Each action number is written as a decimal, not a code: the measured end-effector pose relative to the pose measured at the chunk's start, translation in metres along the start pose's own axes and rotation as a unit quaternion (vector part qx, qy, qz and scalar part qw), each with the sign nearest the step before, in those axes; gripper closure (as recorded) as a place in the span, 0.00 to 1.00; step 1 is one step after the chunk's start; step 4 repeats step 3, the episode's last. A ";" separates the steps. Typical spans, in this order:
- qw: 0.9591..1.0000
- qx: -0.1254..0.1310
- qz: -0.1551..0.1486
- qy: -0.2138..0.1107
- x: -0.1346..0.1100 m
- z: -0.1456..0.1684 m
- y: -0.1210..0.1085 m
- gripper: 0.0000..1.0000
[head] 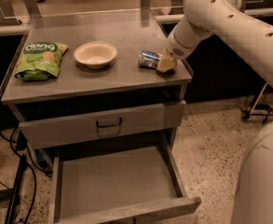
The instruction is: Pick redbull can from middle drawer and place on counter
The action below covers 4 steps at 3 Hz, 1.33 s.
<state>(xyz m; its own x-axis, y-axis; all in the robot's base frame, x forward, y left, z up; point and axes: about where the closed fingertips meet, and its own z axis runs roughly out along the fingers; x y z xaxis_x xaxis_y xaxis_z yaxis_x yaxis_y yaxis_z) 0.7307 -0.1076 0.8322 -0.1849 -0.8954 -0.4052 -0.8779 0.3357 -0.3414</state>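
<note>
The redbull can, silver with blue markings, lies on its side on the counter near its right edge. My gripper is at the can's right end, low over the counter, at the end of the white arm coming from the upper right. The middle drawer is pulled out at the bottom, its bare grey floor showing nothing inside.
A green snack bag lies at the counter's left and a cream bowl stands in its middle. The upper drawer front with a black pull handle is closed. Cables run on the floor at left.
</note>
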 end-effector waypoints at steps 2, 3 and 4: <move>1.000 0.000 0.000 0.000 0.000 0.000 0.000 0.00; 1.000 0.000 0.000 0.000 0.000 0.000 0.000 0.00; 1.000 0.000 0.000 0.000 0.000 0.000 0.000 0.00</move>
